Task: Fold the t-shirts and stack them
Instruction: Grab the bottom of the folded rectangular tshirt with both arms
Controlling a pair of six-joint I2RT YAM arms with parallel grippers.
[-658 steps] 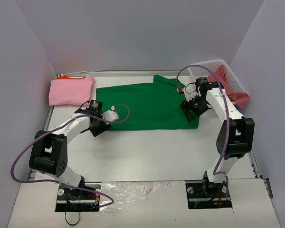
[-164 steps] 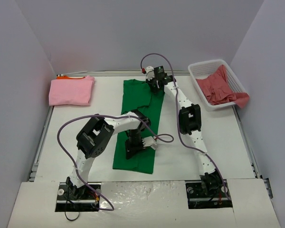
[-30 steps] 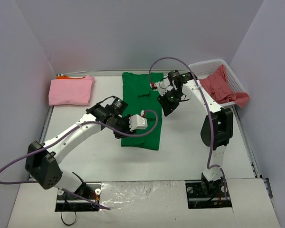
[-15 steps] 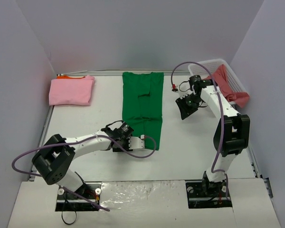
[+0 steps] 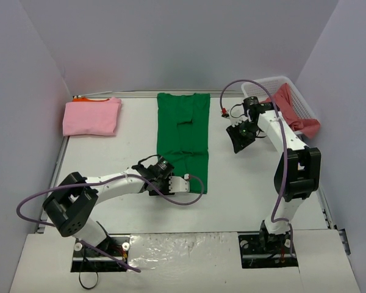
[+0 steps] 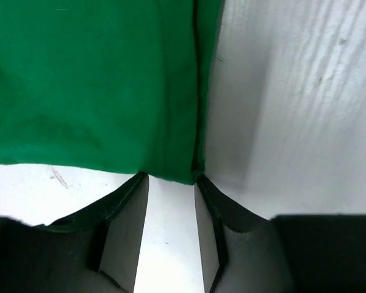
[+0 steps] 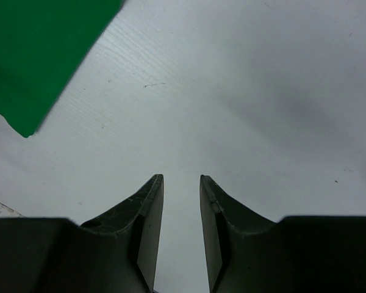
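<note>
The bright green t-shirt lies flat as a long narrow strip running from the back of the table toward me. My left gripper is open at its near hem, close to the near left corner. In the left wrist view the fingertips touch the edge of the green cloth, with bare table between them. My right gripper is open and empty over bare table right of the shirt; its wrist view shows a green corner. The light pink t-shirt lies folded at back left on the orange t-shirt.
The coral red t-shirt lies bunched in the white lattice basket at the back right and hangs over its rim. Grey walls close in the table on three sides.
Over the last second my left gripper went a short way toward me to the shirt's near hem, and the green strip now lies full length. My right gripper drew away to the right.
</note>
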